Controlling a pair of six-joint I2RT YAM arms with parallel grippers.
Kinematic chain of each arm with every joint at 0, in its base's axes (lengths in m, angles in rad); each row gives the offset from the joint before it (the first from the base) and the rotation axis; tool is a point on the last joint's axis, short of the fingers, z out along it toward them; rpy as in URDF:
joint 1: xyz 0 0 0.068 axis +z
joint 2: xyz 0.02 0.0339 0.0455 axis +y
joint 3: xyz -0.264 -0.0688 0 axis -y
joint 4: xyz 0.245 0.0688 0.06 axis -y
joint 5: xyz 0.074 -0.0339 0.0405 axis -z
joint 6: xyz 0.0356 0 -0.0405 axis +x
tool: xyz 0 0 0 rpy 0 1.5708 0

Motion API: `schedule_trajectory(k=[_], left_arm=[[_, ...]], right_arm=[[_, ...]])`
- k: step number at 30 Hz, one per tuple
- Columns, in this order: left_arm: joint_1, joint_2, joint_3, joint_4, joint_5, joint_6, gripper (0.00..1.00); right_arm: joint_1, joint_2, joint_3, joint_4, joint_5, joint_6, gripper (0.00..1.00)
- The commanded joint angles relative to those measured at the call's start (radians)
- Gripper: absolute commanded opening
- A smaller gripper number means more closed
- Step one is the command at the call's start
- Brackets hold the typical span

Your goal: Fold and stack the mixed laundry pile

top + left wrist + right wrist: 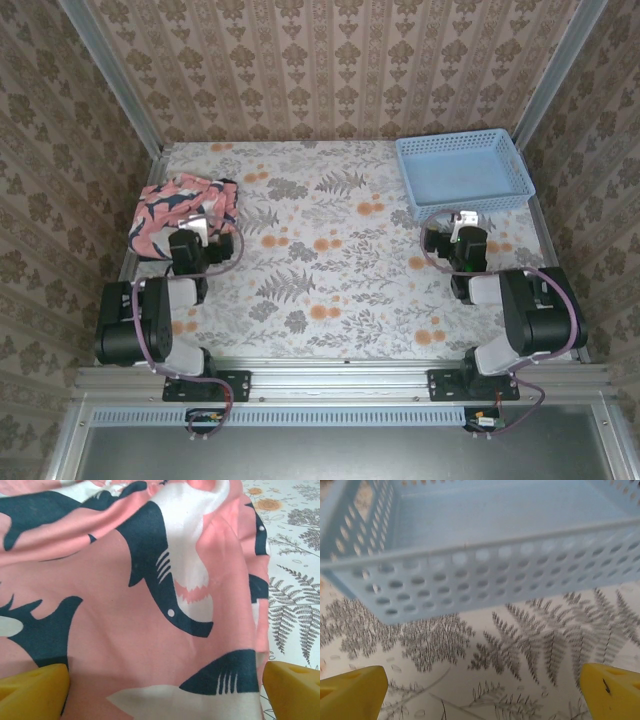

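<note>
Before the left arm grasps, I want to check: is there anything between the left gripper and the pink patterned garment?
Nothing visible. The open left gripper is right at the pink garment; in the left wrist view its cloth lies directly ahead between the yellow fingers.

table [320, 260] centre open, basket [406, 180] right — garment [165, 212] left

Light blue lattice basket [462, 178] at far right, floral tablecloth [330, 270], patterned wallpaper [330, 65]
</note>
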Motion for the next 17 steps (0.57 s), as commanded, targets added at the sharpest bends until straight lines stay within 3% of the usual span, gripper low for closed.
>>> schedule_trajectory(k=[1,17], left_arm=[[-0.012,0.061,-0.05,0.311,0.036,0.034,1.0],[-0.012,0.046,-0.035,0.256,-0.023,0.009,1.0]], right_arm=[[0.002,0.004,0.014,0.122,-0.02,0.013,1.0],[0.021,0.001,0.04,0.066,-0.053,-0.029,1.0]])
